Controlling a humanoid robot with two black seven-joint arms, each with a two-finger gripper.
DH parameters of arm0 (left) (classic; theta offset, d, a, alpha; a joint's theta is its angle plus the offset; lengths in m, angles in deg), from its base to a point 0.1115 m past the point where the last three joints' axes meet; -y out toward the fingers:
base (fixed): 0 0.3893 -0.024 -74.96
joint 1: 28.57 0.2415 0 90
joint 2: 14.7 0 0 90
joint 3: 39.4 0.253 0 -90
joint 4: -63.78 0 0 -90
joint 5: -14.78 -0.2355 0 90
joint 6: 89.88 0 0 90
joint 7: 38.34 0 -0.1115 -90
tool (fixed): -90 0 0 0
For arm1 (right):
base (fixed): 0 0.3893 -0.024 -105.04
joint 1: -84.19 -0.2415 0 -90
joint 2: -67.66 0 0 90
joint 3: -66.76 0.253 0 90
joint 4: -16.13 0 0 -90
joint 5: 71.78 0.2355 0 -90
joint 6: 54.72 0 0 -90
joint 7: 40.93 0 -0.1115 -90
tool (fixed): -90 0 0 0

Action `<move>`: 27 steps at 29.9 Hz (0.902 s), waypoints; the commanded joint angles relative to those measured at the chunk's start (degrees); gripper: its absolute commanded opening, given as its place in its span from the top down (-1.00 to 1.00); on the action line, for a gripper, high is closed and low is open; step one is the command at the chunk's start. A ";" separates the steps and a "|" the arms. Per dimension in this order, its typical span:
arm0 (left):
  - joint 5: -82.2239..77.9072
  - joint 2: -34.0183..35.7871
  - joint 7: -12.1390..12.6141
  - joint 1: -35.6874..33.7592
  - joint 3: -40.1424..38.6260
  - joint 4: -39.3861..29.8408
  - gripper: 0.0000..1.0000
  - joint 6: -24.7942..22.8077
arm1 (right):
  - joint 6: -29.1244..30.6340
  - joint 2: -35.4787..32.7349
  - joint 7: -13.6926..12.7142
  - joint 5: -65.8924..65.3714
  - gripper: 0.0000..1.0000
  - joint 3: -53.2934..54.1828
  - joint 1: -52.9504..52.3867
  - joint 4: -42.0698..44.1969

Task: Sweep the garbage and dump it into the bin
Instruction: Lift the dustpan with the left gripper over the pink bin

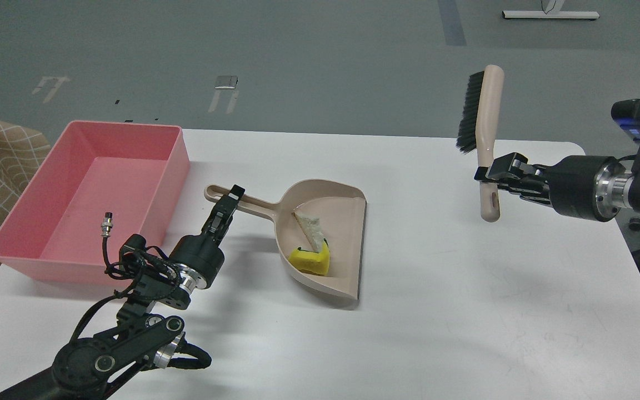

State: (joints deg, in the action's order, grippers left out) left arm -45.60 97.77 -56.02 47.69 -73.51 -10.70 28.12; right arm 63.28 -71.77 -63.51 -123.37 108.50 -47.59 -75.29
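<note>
My left fingers (231, 201) seem to pinch the dustpan (328, 244) handle; bread (310, 229) and sponge (310, 260) sit inside. I should lift level, tipping only over the bin (178, 161). Right fingers (486, 173) pinch the brush (484, 139) aside.

The right arm (631, 183) is cut off by the frame edge; left jaws' grip unclear.
</note>
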 commanded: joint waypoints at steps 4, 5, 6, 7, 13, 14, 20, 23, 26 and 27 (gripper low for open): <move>1.58 1.35 0.72 -0.15 -0.26 -1.98 1.00 0.00 | 0.00 -0.04 0.00 0.00 0.89 0.01 0.39 0.01; 2.37 1.87 0.72 -0.41 -0.26 -2.50 1.00 0.00 | 0.00 -0.04 0.00 0.00 0.89 0.01 0.48 0.01; 3.07 2.49 0.81 -0.58 -0.26 -3.03 1.00 0.00 | 0.00 -0.04 0.00 0.00 0.89 0.01 0.65 0.09; 3.43 2.75 0.81 -0.76 -0.26 -3.30 1.00 0.00 | 0.00 -0.04 0.00 0.00 0.89 0.01 0.74 0.01; 5.27 5.12 1.42 -1.46 -0.44 -5.76 1.00 0.00 | 0.00 -1.10 0.00 0.00 0.89 0.01 0.92 0.01; 5.80 5.48 1.42 -1.64 -0.44 -6.11 1.00 0.00 | 0.00 -1.19 0.00 0.00 0.89 0.01 0.92 0.01; 7.38 7.32 1.69 -2.34 -0.44 -7.43 1.00 0.00 | 0.00 -1.19 0.00 0.00 0.89 0.01 1.09 0.01; 7.91 8.46 1.86 -2.87 -0.44 -8.13 1.00 0.00 | 0.00 -1.19 0.00 0.00 0.89 0.01 1.09 0.01; 8.70 9.61 1.86 -3.48 -0.44 -8.22 1.00 0.00 | 0.00 -1.19 0.00 0.09 0.89 0.01 1.18 0.01; 9.05 10.31 1.78 -3.66 -0.53 -8.40 1.00 0.00 | 0.00 -1.19 0.00 0.00 0.89 0.01 1.18 0.01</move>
State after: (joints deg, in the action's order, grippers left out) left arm -37.30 106.72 -54.17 44.56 -73.96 -18.83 28.12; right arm 63.28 -73.01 -63.51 -123.33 108.50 -46.43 -75.28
